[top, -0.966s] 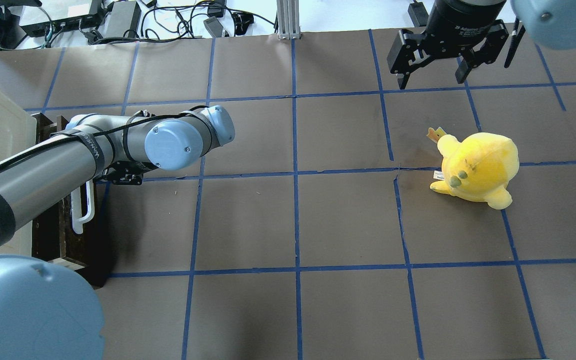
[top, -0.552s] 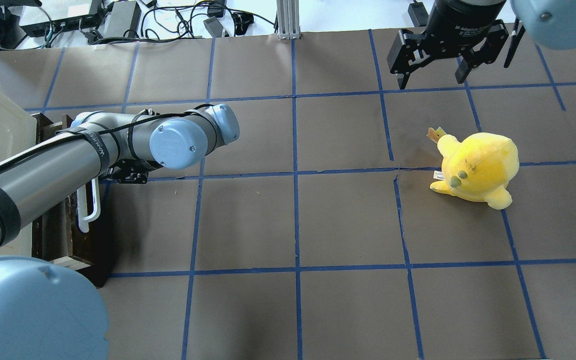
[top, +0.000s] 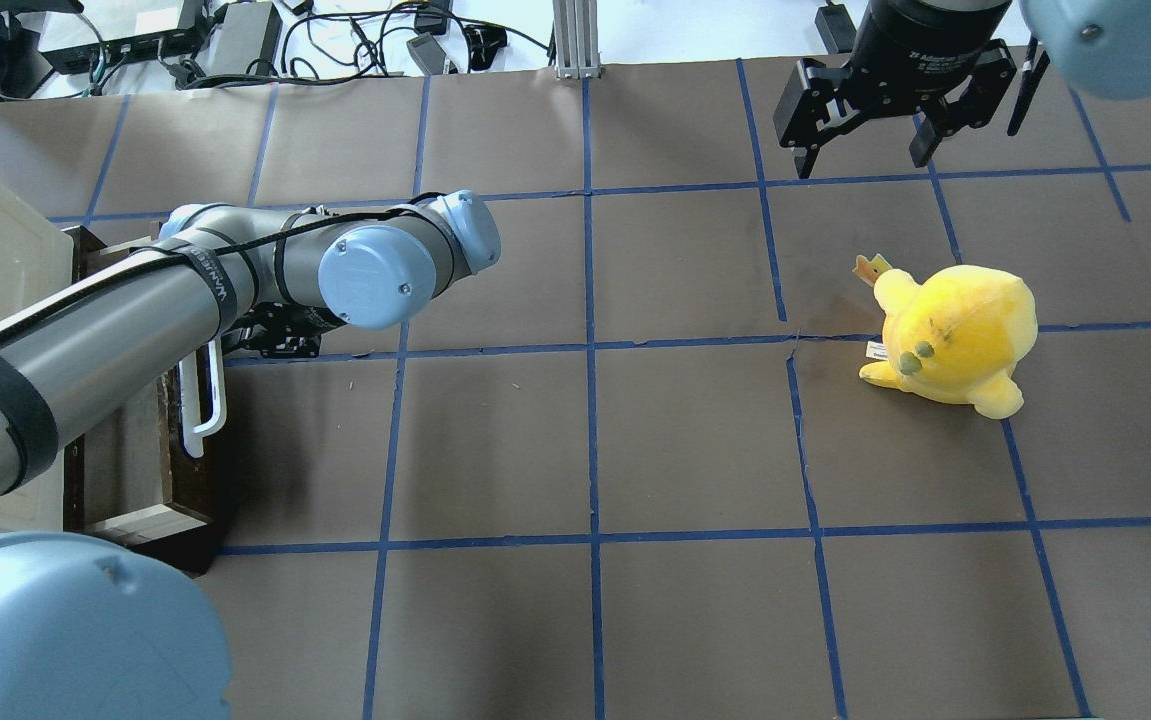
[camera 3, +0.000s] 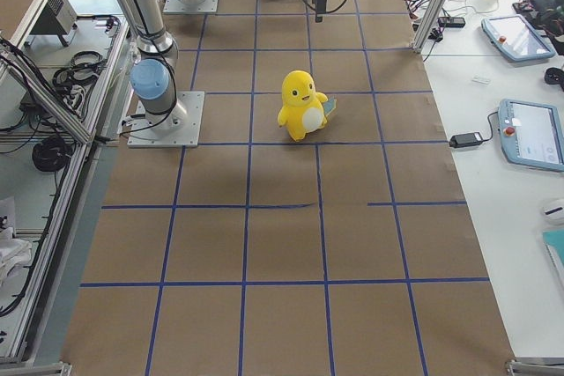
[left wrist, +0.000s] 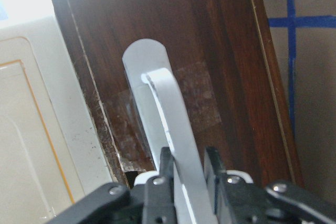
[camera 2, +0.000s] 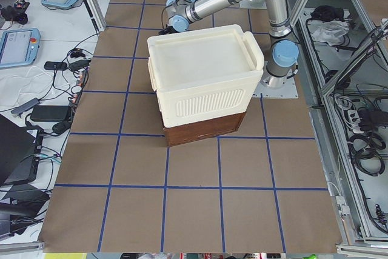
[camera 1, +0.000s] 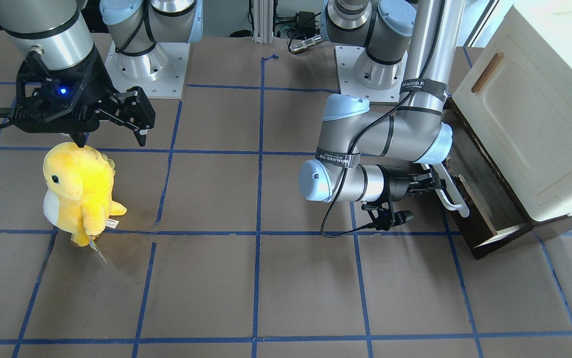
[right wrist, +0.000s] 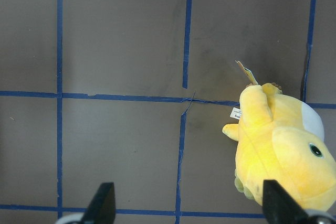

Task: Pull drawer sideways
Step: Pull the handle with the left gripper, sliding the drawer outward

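The drawer (camera 1: 473, 219) has a dark brown front and a long white bar handle (camera 1: 453, 196). It stands partly pulled out from under the cream cabinet (camera 1: 524, 119). In the overhead view its greyish inside (top: 130, 455) shows behind the front (top: 197, 480). My left gripper (camera 1: 436, 184) is shut on the handle. The left wrist view shows its fingers (left wrist: 167, 162) on either side of the white bar (left wrist: 163, 108). My right gripper (top: 860, 150) is open and empty, high over the far right of the table.
A yellow plush toy (top: 955, 335) stands on the brown mat (top: 585, 450) to the right, below my right gripper; it also shows in the right wrist view (right wrist: 283, 150). The cabinet has a door with a small brown handle (camera 1: 487, 72). Cables lie beyond the far edge.
The drawer has slid further out of the cabinet, to the right in the overhead view. My left arm has moved right with the handle held. The right arm has not moved.
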Robot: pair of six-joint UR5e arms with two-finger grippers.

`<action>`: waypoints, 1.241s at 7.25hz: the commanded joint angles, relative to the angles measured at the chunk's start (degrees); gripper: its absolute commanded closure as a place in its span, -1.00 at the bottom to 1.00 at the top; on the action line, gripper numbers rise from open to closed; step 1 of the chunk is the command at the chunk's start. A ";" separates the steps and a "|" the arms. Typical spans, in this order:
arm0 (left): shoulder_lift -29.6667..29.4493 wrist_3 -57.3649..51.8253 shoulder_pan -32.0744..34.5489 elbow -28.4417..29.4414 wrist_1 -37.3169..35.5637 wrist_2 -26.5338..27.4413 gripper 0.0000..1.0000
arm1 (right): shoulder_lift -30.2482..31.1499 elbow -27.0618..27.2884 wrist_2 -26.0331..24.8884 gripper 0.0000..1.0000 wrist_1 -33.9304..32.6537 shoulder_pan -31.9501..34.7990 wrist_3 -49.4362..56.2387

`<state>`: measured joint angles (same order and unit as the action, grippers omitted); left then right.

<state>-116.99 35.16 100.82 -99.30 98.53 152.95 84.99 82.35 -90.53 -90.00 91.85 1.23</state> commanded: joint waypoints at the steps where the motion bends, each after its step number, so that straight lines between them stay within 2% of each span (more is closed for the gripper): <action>1: 0.00 -0.09 0.86 1.03 0.08 -0.28 0.46 | 0.00 0.00 0.00 -1.00 0.00 0.00 0.00; 3: -0.08 0.00 1.57 1.39 0.00 -1.77 0.46 | 0.00 0.00 0.00 -1.00 0.00 0.00 0.00; 9: -0.79 -0.09 2.71 2.09 0.08 -1.70 0.42 | 0.00 0.00 0.00 -1.00 0.00 0.00 0.00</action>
<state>-117.73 35.09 103.47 -97.28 98.54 150.99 84.99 82.35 -90.53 -90.00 91.85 1.24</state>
